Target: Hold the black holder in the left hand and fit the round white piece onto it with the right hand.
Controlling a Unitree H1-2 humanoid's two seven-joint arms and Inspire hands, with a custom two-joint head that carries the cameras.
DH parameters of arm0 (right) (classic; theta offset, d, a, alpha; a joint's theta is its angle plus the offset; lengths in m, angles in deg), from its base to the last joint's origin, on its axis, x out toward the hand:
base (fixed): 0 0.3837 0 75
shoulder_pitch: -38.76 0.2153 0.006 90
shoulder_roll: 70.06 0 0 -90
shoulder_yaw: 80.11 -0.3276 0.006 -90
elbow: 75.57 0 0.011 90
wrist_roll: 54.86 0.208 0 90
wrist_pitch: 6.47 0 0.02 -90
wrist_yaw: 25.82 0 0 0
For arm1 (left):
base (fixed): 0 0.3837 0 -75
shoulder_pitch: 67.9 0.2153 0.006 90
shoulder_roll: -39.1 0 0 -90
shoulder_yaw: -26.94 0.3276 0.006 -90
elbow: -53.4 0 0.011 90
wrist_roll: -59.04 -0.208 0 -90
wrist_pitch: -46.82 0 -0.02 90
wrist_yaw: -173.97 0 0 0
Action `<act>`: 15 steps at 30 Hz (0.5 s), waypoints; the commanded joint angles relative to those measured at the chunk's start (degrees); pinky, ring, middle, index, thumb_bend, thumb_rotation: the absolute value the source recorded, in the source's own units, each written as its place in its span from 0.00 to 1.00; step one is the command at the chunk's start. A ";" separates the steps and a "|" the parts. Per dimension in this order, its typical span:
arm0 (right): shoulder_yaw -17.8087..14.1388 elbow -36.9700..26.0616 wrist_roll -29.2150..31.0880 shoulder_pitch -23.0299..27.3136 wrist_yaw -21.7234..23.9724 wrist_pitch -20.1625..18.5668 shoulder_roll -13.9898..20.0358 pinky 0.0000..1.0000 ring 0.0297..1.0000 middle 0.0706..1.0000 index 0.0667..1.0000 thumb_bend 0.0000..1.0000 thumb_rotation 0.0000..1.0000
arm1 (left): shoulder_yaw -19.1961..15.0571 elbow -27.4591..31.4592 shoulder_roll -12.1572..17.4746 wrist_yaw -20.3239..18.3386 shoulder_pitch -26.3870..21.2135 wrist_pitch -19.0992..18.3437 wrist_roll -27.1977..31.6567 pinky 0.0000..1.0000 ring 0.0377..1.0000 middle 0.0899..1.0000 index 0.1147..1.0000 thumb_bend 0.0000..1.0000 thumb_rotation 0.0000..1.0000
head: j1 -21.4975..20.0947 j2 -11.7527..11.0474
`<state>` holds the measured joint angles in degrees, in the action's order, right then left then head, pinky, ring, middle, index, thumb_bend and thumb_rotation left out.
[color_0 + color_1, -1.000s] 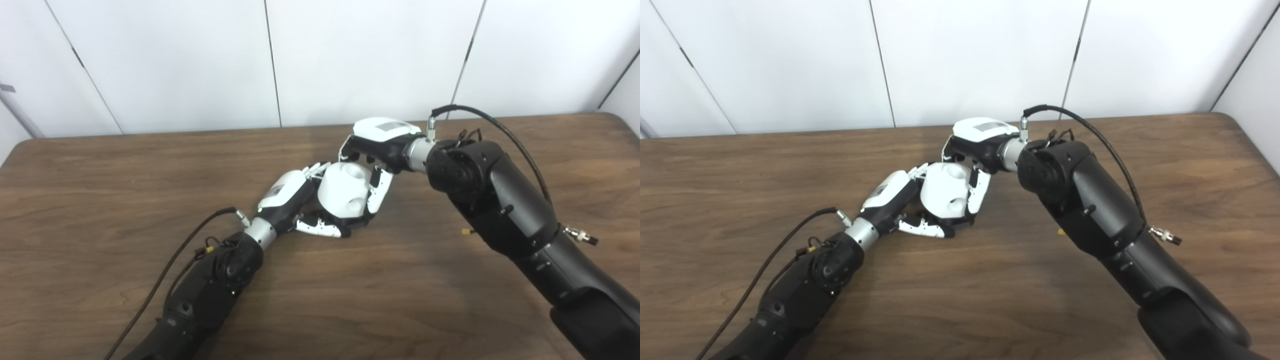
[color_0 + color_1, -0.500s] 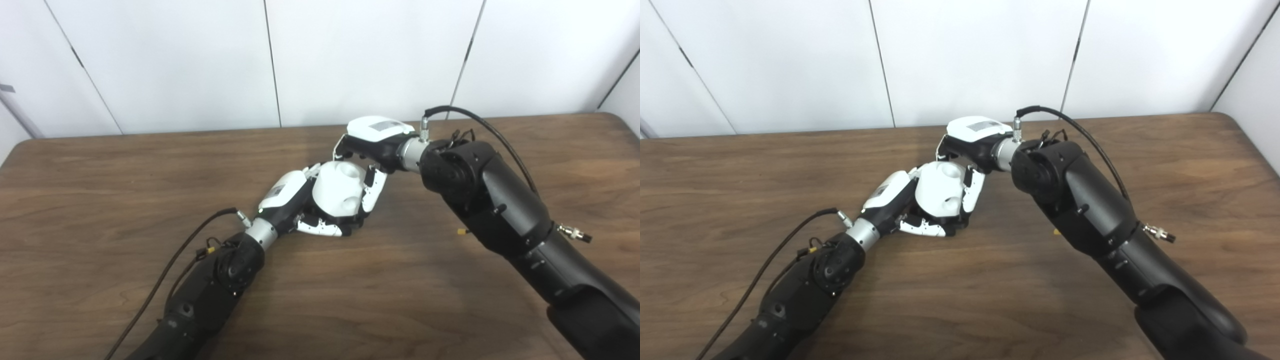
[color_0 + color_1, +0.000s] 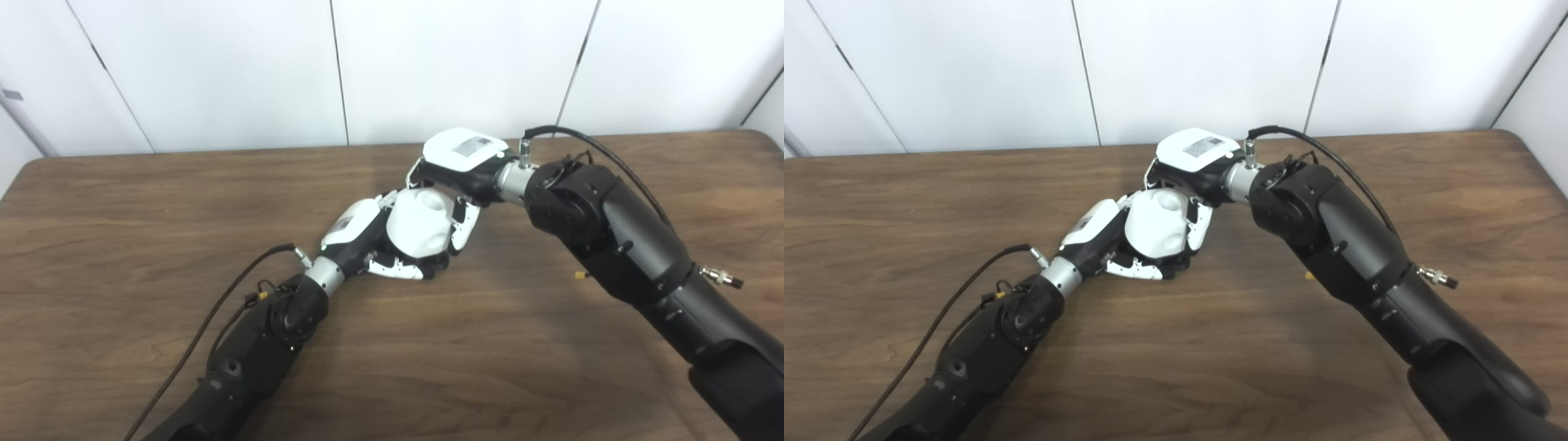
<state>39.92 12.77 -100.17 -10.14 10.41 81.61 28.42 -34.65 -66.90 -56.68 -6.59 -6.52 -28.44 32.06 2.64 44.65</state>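
The round white piece (image 3: 419, 222) sits at the table's middle, between my two hands. My right hand (image 3: 460, 164) is over it from the upper right, fingers (image 3: 459, 220) curled down its right side, shut on it. My left hand (image 3: 366, 236) comes from the lower left, its fingers wrapped under and around the black holder (image 3: 432, 260), of which only a dark edge shows below the white piece. The white piece rests on top of the holder; how it seats is hidden. The same group shows in the right eye view (image 3: 1154, 228).
The brown wooden table (image 3: 122, 202) stretches to both sides, with a white panelled wall behind its far edge. Black cables run along both forearms. A small yellow tag (image 3: 578, 275) hangs by the right forearm.
The right hand has turned its back more upward and pressed the white piece lower onto the holder. The left hand keeps its hold. The camera has shifted a little.
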 commanded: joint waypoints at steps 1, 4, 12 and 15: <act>1.31 0.18 1.13 0.18 0.83 3.03 -0.57 0.60 0.72 0.71 0.45 0.52 0.14 | 4.07 -3.00 -3.20 -6.89 3.16 -0.23 -0.24 1.00 1.00 0.98 0.41 0.52 0.06 | -0.33 -0.09; 1.14 -0.08 1.21 0.59 0.65 3.94 -0.28 0.60 0.72 0.70 0.45 0.52 0.14 | 4.09 -3.41 -3.20 -7.18 3.00 -0.05 0.05 1.00 1.00 0.98 0.41 0.52 0.06 | -0.44 -0.09; 0.76 -1.08 0.84 0.79 0.42 5.13 -0.07 0.62 0.71 0.69 0.45 0.52 0.14 | 4.21 -4.74 -3.11 -7.10 2.69 1.25 0.05 1.00 1.00 0.98 0.41 0.52 0.06 | -0.90 -0.17; 0.73 -1.65 0.64 0.90 0.83 4.82 -0.08 0.62 0.72 0.70 0.45 0.52 0.14 | 4.16 -5.47 -3.26 -7.00 2.56 1.82 0.20 1.00 1.00 0.98 0.41 0.52 0.06 | -0.90 -0.20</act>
<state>39.85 12.51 -100.30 -10.11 10.11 84.25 29.05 -34.35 -68.61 -56.65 -6.68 -7.11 -26.46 32.36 1.67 44.39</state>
